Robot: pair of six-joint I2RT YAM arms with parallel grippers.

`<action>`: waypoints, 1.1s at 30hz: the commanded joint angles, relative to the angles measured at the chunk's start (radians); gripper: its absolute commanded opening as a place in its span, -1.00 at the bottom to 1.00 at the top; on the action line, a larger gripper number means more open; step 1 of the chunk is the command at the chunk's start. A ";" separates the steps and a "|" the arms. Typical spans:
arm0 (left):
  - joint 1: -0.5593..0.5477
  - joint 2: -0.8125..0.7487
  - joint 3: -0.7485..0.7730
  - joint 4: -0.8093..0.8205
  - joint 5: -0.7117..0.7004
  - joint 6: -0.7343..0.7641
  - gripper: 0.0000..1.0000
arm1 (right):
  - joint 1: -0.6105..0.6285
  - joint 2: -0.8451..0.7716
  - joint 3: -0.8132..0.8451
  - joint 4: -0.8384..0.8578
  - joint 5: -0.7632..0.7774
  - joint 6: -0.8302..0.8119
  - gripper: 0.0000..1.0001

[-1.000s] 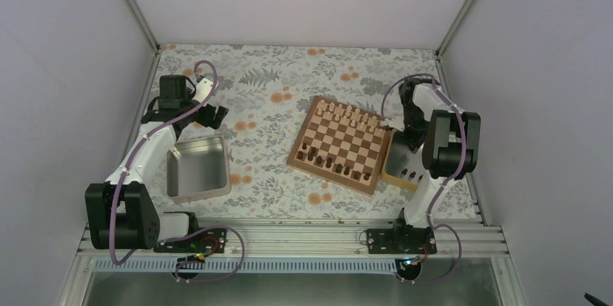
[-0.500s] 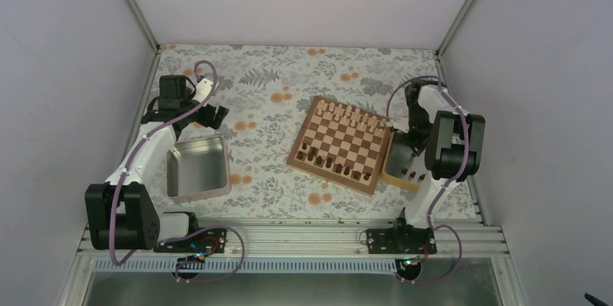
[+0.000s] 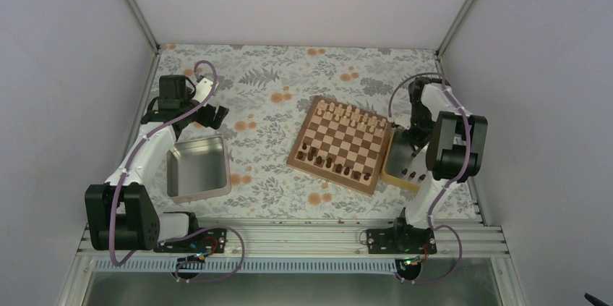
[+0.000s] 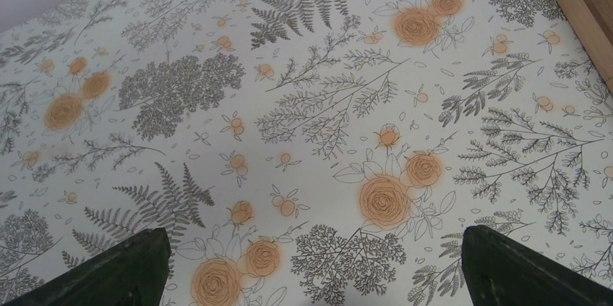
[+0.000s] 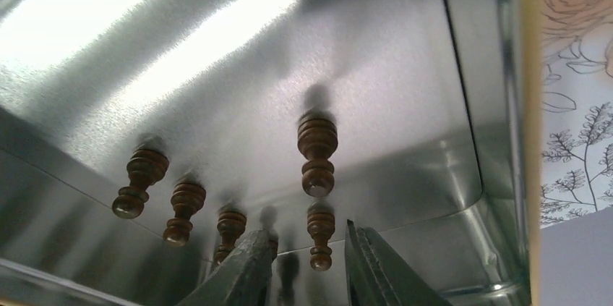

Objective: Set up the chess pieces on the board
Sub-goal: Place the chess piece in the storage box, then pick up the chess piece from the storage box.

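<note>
Several chess pieces stand along the near edge of the board in the top view, with pale pieces on the far edge. More dark ones wait in the metal container against the board's right side. Your right arm reaches down into that container and hides its own fingers from above, so you cannot judge the grasp here. The left gripper hangs well apart from all this, just beyond the grey tin.

From the left wrist, you see its fingertips spread wide over the floral cloth, holding nothing. It is a risk only if you swing it across the board.

From the right wrist, the right gripper has its jaws parted, with a small pawn showing in the gap and neither finger visibly touching it. Whether it is already between the tips or just beyond them is unclear.

- **Crowding:** another pawn stands just beside the left finger, and a taller piece stands close behind the target.
- **Closing off-centre:** one finger will likely tip the pawn on the slick metal, or catch the neighbour as well.
- **Going too low:** the tips may strike the container floor.
- **Lifting carelessly:** the container wall could knock the piece loose.
</note>
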State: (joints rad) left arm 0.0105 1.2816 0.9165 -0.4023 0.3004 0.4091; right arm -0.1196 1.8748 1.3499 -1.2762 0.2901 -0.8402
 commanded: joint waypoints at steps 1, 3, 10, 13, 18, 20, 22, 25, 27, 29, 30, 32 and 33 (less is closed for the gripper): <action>0.005 -0.023 0.010 0.000 0.015 0.011 1.00 | -0.057 -0.080 0.024 -0.010 -0.098 -0.010 -0.39; 0.005 -0.024 0.009 0.000 0.017 0.010 1.00 | -0.096 -0.115 0.000 -0.008 -0.151 -0.029 -0.37; 0.005 -0.022 0.011 0.004 0.020 0.010 1.00 | -0.225 -0.336 -0.283 0.236 -0.277 -0.104 -0.31; 0.005 -0.026 0.010 0.007 0.017 0.006 1.00 | -0.238 -0.402 -0.378 0.359 -0.337 -0.102 -0.31; 0.005 -0.036 0.007 0.009 0.011 0.005 1.00 | -0.239 -0.431 -0.435 0.433 -0.406 -0.078 -0.24; 0.004 -0.036 0.005 0.011 0.011 0.005 1.00 | -0.239 -0.407 -0.445 0.437 -0.403 -0.072 -0.24; 0.005 -0.035 0.004 0.014 0.011 0.005 1.00 | -0.239 -0.395 -0.455 0.457 -0.394 -0.071 -0.25; 0.005 -0.031 0.002 0.013 0.015 0.006 1.00 | -0.240 -0.386 -0.451 0.480 -0.396 -0.066 -0.25; 0.005 -0.029 0.001 0.013 0.016 0.007 1.00 | -0.241 -0.377 -0.437 0.491 -0.397 -0.057 -0.25; 0.005 -0.027 0.004 0.014 0.016 0.007 1.00 | -0.241 -0.367 -0.425 0.499 -0.392 -0.051 -0.26; 0.005 -0.028 0.004 0.014 0.016 0.007 1.00 | -0.242 -0.362 -0.419 0.504 -0.391 -0.047 -0.26; 0.005 -0.026 0.004 0.012 0.016 0.007 1.00 | -0.244 -0.353 -0.407 0.507 -0.397 -0.047 -0.26; 0.005 -0.024 0.004 0.011 0.016 0.007 1.00 | -0.245 -0.347 -0.400 0.507 -0.397 -0.045 -0.26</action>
State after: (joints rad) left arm 0.0105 1.2648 0.9165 -0.3988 0.3004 0.4088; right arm -0.3550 1.5055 0.9112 -0.8021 -0.0788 -0.9062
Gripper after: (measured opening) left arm 0.999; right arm 0.370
